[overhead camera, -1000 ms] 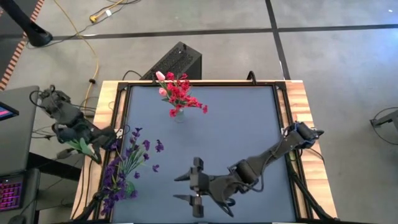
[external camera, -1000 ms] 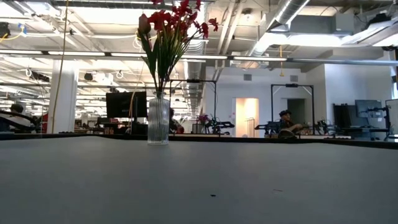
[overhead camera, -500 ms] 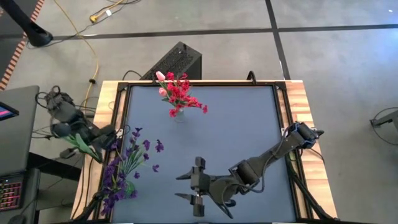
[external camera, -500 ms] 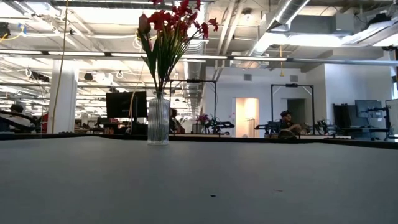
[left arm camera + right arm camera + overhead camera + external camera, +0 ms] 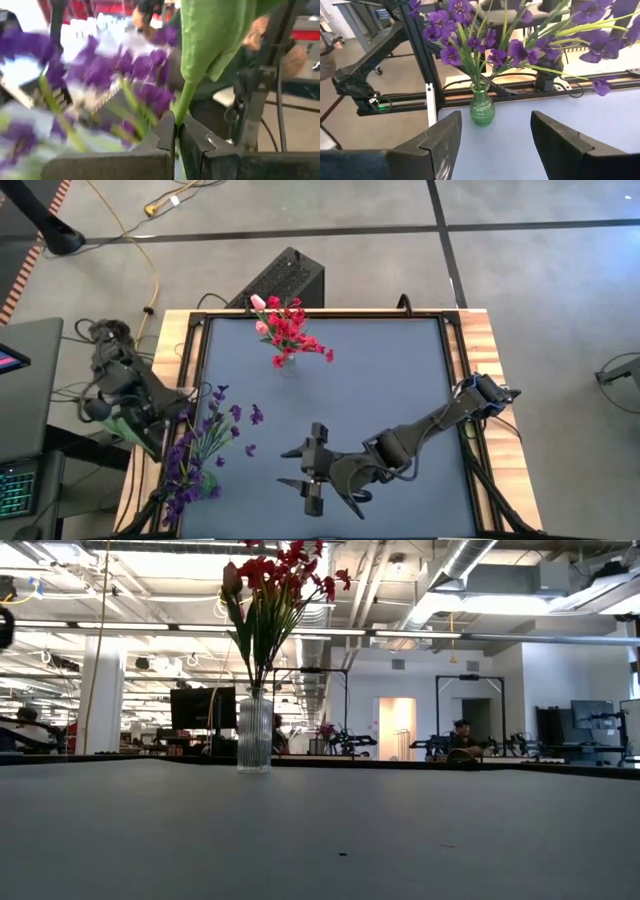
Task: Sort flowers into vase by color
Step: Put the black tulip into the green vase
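Observation:
A clear ribbed vase (image 5: 254, 730) at the table's far side holds red sprays (image 5: 295, 330) and a pink bud (image 5: 258, 303). Near the table's left edge a small green vase (image 5: 482, 106) stands on its base and holds purple flowers (image 5: 205, 445). My left gripper (image 5: 176, 135), beyond the table's left edge beside the purple bunch, is shut on a green flower stem; its bloom does not show. My right gripper (image 5: 285, 468) hovers open near the table's front, its fingers pointing at the green vase with nothing between them. My left gripper pinches a thin green stem (image 5: 184, 105) between its two fingers, just below a broad green leaf (image 5: 215, 35). The stem runs out past the fingertips with the leaf beyond them. It is lifted clear; its other end is hidden by the fingers.
A black metal frame (image 5: 190, 370) rims the table. A black box (image 5: 283, 280) sits on the floor behind the far edge. Open blue tabletop (image 5: 400, 390) lies between the two vases and on the right. People and desks show in the room beyond.
My left arm has swung toward the table's near edge and sunk a little, rolling its wrist, and has carried the green stem closer to the purple bunch. It has stayed shut on the stem.

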`<move>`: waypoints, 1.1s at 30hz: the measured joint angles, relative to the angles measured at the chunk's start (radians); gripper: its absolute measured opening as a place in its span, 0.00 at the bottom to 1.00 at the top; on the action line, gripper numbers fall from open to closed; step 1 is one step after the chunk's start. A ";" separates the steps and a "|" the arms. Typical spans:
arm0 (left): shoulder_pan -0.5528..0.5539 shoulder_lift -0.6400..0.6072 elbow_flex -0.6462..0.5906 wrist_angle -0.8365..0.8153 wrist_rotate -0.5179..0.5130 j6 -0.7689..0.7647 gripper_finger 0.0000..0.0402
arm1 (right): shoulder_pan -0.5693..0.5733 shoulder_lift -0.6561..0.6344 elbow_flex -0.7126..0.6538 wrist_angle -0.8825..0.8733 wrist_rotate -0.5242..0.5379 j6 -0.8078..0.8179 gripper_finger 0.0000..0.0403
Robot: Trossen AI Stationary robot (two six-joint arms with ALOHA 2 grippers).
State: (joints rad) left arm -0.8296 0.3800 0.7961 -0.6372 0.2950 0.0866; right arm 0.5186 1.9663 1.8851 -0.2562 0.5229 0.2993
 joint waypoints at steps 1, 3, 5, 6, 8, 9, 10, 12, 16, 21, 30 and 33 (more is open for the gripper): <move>-0.024 0.002 -0.009 0.032 -0.013 0.006 0.00 | 0.000 0.000 0.000 0.000 0.000 0.000 0.66; -0.069 0.004 -0.040 0.065 -0.026 0.018 0.00 | -0.005 0.000 0.000 -0.001 -0.001 0.000 0.66; -0.114 0.005 -0.062 0.072 -0.083 0.023 0.00 | -0.008 0.000 0.000 -0.003 -0.002 0.000 0.66; -0.135 0.005 -0.070 0.070 -0.120 0.025 0.00 | -0.009 0.000 0.000 -0.003 -0.003 0.000 0.66; -0.172 0.005 -0.082 0.069 -0.185 0.031 0.00 | -0.009 0.000 0.000 -0.006 -0.003 -0.001 0.66; -0.187 0.006 -0.085 0.069 -0.210 0.034 0.00 | -0.010 0.000 0.000 -0.010 -0.003 -0.001 0.66; -0.202 0.006 -0.088 0.072 -0.231 0.037 0.00 | -0.010 0.000 0.000 -0.014 -0.003 -0.001 0.66; -0.226 0.006 -0.096 0.074 -0.267 0.036 0.00 | -0.010 0.000 0.000 -0.024 -0.005 -0.001 0.66; -0.258 0.006 -0.117 0.084 -0.324 0.011 0.00 | -0.009 0.000 0.000 -0.032 -0.007 -0.009 0.66; -0.278 0.011 -0.150 0.078 -0.363 0.001 0.00 | -0.009 0.000 0.000 -0.032 -0.009 -0.010 0.66; -0.298 0.012 -0.189 0.048 -0.347 -0.083 0.00 | -0.009 0.000 0.000 -0.025 -0.009 0.014 0.66; -0.307 0.014 -0.204 0.047 -0.332 -0.092 0.00 | -0.010 0.000 0.000 -0.024 -0.010 0.017 0.66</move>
State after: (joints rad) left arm -1.1366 0.3937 0.5924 -0.5905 -0.0367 -0.0053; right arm 0.5083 1.9663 1.8854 -0.2798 0.5133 0.3164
